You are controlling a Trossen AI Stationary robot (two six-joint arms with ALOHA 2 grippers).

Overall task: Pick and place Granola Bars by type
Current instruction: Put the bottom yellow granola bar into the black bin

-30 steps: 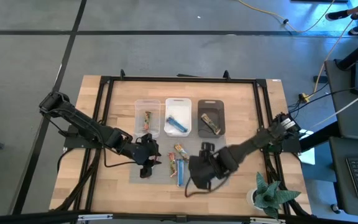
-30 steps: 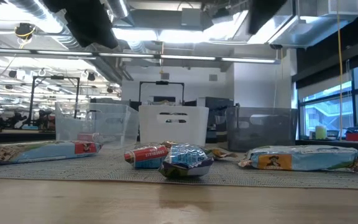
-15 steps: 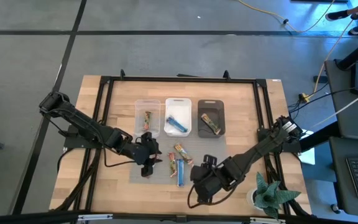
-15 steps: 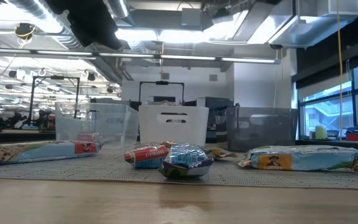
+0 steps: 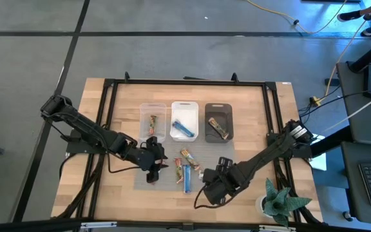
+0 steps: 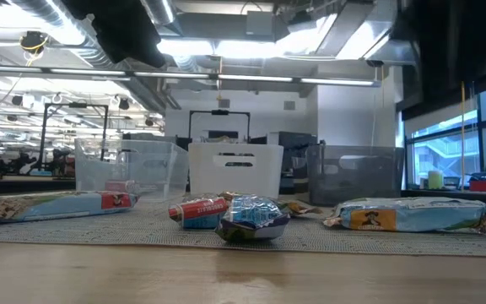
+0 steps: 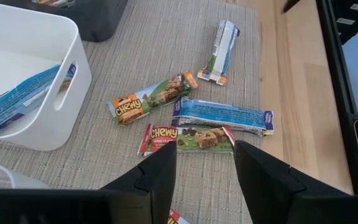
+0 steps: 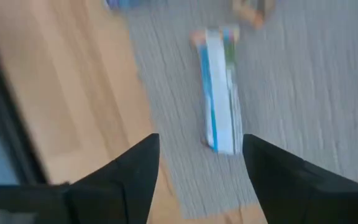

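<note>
A: Item, right tool point(image 5: 206, 194): over the last second we saw it withdraw from beside the loose bars toward the lower centre of the high view. It carries nothing; the fingers point(image 8: 114, 186) stand apart in its wrist view. We judge a pick approach is now under way on that side.

B: Item, left tool point(image 5: 156, 169): unmoved, well above the mat point(image 5: 205, 161) left of centre, fingers point(image 7: 148, 186) parted and empty, arm reaching in from the frame's left.

A: Item, Granola Bars point(image 5: 185, 169): loose ones clustered mid-mat, between the two tools.

B: Sorted stock: one bar each in the clear bin point(image 5: 143, 109), white bin point(image 5: 184, 105) and dark bin point(image 5: 219, 106), upper centre of the counter point(image 5: 263, 122).
</note>
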